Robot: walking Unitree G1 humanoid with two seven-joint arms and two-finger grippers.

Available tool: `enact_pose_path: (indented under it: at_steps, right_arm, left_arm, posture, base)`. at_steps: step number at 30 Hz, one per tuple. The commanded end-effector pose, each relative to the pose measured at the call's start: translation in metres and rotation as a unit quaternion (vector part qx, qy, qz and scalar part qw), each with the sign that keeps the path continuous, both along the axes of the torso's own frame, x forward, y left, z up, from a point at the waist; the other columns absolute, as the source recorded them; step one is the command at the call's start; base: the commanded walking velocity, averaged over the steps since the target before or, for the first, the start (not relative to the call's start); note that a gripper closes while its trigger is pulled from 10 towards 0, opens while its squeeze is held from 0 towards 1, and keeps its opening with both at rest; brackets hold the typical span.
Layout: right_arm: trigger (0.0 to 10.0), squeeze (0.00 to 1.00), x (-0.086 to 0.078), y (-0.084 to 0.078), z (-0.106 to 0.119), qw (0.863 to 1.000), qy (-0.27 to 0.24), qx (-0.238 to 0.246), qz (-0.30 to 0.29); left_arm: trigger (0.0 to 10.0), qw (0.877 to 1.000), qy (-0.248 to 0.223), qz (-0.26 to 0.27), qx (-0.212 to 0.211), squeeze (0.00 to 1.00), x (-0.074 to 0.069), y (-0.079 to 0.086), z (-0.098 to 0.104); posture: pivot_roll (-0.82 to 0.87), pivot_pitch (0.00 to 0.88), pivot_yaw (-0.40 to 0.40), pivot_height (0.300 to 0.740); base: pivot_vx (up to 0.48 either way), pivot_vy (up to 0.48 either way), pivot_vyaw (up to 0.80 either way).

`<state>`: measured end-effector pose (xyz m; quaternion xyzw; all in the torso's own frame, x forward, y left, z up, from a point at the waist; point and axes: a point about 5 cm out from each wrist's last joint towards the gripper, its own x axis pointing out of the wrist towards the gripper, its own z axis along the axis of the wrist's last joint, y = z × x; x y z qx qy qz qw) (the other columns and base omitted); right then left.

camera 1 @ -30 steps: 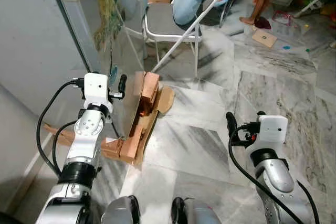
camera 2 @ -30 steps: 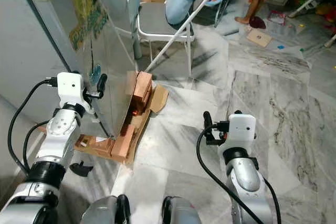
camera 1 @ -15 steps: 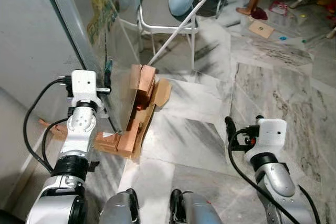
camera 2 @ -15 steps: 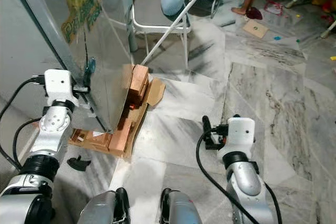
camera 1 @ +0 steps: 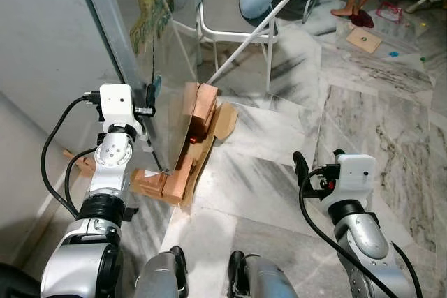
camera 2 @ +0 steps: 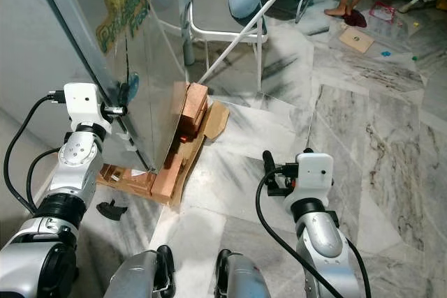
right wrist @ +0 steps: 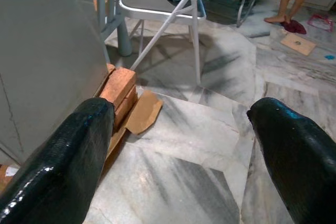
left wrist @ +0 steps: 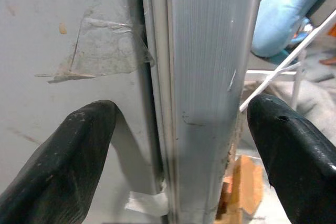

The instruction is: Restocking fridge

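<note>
Grey metal fridge (camera 1: 56,54) stands at our left, its door edge (left wrist: 210,93) between the spread fingers of our left gripper (left wrist: 178,150). Bricks (camera 1: 199,113) sit at its base. Our right gripper (right wrist: 184,145) hangs open above the marble floor (camera 1: 279,186).

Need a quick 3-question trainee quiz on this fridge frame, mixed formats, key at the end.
1. True or false: the left gripper has its fingers open on either side of the fridge door edge.
2. What props up the fridge's corner? A) bricks B) books C) a crate
3. Fill in: the right gripper is open, holding ____.

Key: 1 true; 2 A; 3 nothing
</note>
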<state>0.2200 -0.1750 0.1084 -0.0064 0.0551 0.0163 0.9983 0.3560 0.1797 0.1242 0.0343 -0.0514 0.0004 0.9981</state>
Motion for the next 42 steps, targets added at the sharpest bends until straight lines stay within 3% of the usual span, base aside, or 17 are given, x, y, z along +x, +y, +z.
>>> enact_pose_path:
  at_steps: [1,17,22,29,31,33,38,42]
  right_arm:
    - [10.0,0.00,0.000,-0.005,-0.002,1.000,0.006,-0.001,-0.013]
    - [10.0,0.00,0.025,0.006,-0.005,1.000,-0.012,0.011,-0.003]
    - [10.0,0.00,0.038,0.009,-0.010,1.000,-0.021,0.016,-0.005]
    - [10.0,0.00,0.043,0.012,-0.010,0.999,-0.026,0.019,-0.004]
    - [10.0,0.00,0.049,0.013,-0.011,0.999,-0.031,0.021,-0.004]
    - [10.0,0.00,0.049,0.013,-0.011,0.999,-0.031,0.021,-0.004]
    - [10.0,0.00,0.048,0.013,-0.015,0.999,-0.031,0.019,-0.007]
    - [10.0,0.00,0.040,0.013,-0.020,0.999,-0.026,0.019,-0.010]
  left_arm:
    - [10.0,0.998,-0.020,-0.056,0.008,0.00,0.004,-0.022,0.011]
    - [10.0,0.993,-0.015,-0.119,-0.005,0.00,-0.003,-0.048,0.002]
    - [10.0,0.990,-0.009,-0.138,0.004,0.00,-0.006,-0.055,-0.005]
    - [10.0,0.990,-0.005,-0.140,0.006,0.00,-0.008,-0.056,-0.008]
    - [10.0,0.988,0.010,-0.155,0.003,0.00,-0.009,-0.064,-0.013]
    - [10.0,0.988,0.010,-0.155,0.003,0.00,-0.009,-0.064,-0.013]
    - [10.0,0.980,0.015,-0.199,0.023,0.00,-0.013,-0.085,-0.016]
    - [10.0,0.984,0.021,-0.176,0.023,0.00,-0.012,-0.082,-0.019]
  posture:
    - [-0.08,0.182,-0.056,0.740]
    - [-0.03,0.087,-0.058,0.740]
    - [-0.01,0.004,-0.045,0.740]
    - [0.00,0.000,-0.043,0.740]
    - [0.00,0.000,-0.042,0.740]
    - [0.00,0.000,-0.042,0.740]
    - [0.00,0.000,-0.039,0.740]
    - [-0.01,0.003,-0.034,0.740]
  base:
    - [0.000,0.000,0.00]
    - [0.000,0.000,0.00]
    - [0.000,0.000,0.00]
    - [0.000,0.000,0.00]
    - [0.000,0.000,0.00]
    - [0.000,0.000,0.00]
    - [0.000,0.000,0.00]
    - [0.000,0.000,0.00]
